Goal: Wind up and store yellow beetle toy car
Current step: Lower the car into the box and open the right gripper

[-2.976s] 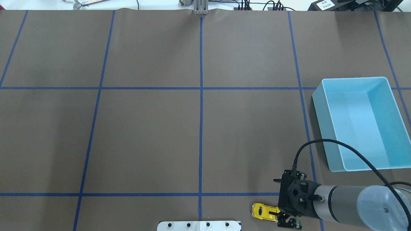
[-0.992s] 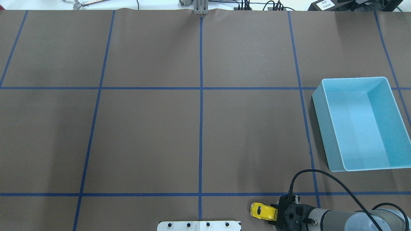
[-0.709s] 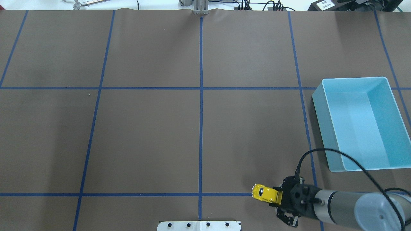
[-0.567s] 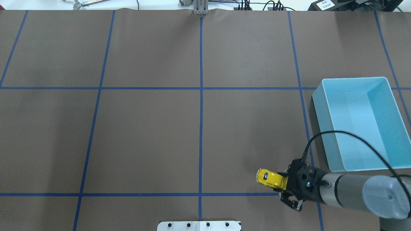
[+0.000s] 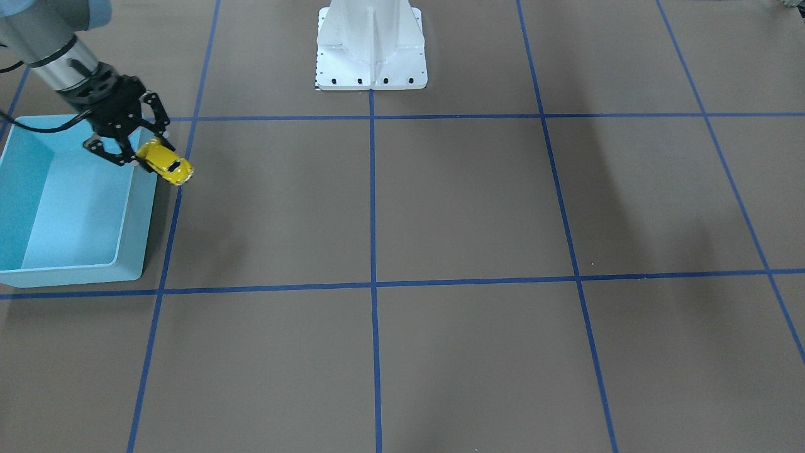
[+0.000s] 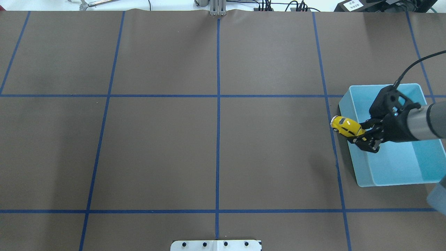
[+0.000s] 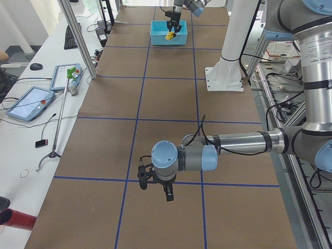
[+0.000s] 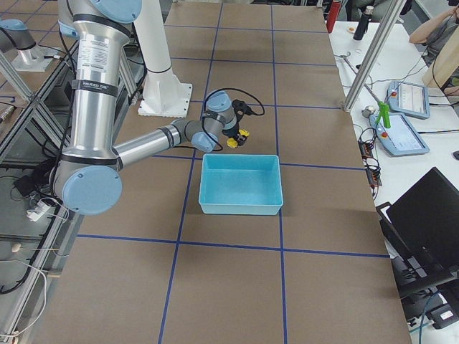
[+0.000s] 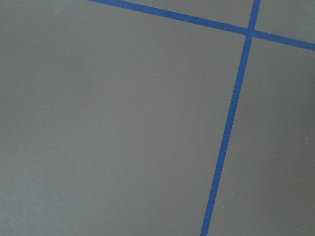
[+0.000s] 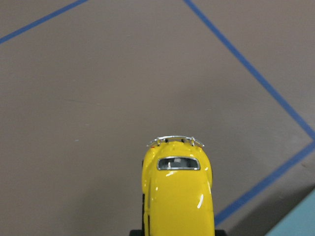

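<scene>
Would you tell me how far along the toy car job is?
Done: the yellow beetle toy car is off the table, gripped at one end by the right pincer. In hand: it hangs just outside the light blue bin. Left: move it over the bin and release. Winding cannot be confirmed.

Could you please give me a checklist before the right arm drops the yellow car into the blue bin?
1. Right gripper shut on the yellow beetle toy car: ok.
2. Car above the light blue bin's inside: not ok, it hangs at the wall's outer side.
3. Bin upright, open side up: ok.
4. Left gripper far from bin: ok.
5. Car wound up: cannot tell.
</scene>
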You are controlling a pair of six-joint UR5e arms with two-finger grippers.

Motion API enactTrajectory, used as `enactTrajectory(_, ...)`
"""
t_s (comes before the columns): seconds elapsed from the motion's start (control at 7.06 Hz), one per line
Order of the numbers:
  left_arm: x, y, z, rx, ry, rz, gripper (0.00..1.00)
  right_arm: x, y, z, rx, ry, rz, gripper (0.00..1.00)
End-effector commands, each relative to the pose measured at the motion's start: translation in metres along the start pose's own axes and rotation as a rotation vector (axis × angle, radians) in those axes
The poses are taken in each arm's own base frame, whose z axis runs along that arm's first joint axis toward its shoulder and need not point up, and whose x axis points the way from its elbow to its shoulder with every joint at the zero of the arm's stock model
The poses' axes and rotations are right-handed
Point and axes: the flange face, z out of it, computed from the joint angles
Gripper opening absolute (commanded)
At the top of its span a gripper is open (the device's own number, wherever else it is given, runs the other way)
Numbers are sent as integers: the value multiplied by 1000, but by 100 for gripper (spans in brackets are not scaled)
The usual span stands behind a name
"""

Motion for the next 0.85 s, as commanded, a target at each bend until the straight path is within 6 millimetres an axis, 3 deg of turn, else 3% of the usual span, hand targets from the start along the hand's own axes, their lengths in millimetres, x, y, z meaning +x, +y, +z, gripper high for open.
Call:
enactTrajectory(0.0,-1,0,1,0,0,0,100,63,27,-35,-1,64,21,0)
enactTrajectory(0.28,-1,0,1,0,0,0,100,99,84,-55,-44,115,125,0)
enactTrajectory(0.43,-1,0,1,0,0,0,100,115,94,-47,-52,90,151,99)
enactTrajectory(0.71,0,-1,1,1,0,1,100,126,87,-52,-22,108,172,100)
